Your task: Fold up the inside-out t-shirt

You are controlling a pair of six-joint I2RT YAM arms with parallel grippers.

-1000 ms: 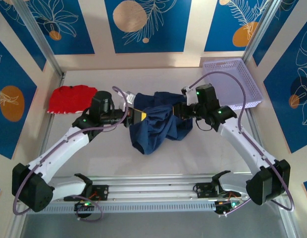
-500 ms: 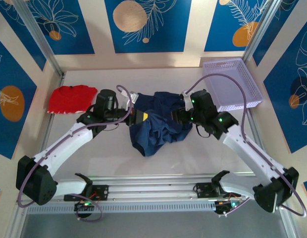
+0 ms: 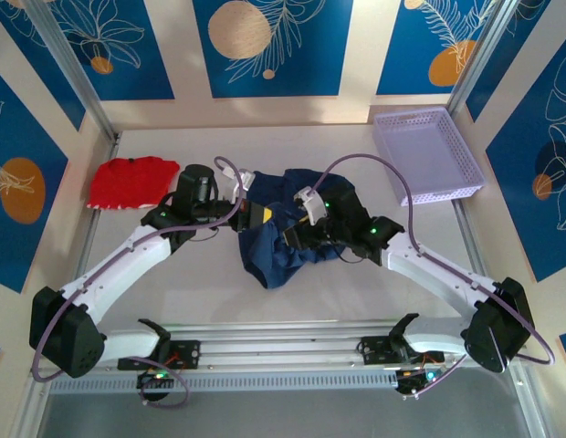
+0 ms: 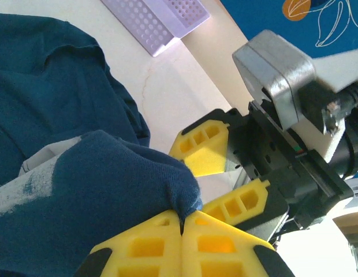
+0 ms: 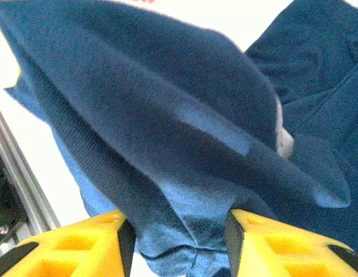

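Where blue panels [image 3: 301, 46] rise, pale table [image 3: 356, 294], navy t-shirt [image 3: 265, 257], lilac basket [image 3: 429, 157]

The table [image 3: 219, 297] lies open along the lower middle; the bunched t-shirt [image 3: 269, 251] blocks the centre, a red garment [image 3: 128, 181] the left, a basket [image 3: 429, 155] the upper right.

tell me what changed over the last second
The right gripper seems to have let go of the right side of the t-shirt and swung left across it toward the left gripper; its jaws now stand open by the fold pinched there. The shirt sagged from a stretched span into a bunch. The left gripper held still, still shut on the cloth. The red garment and lilac basket stayed put.
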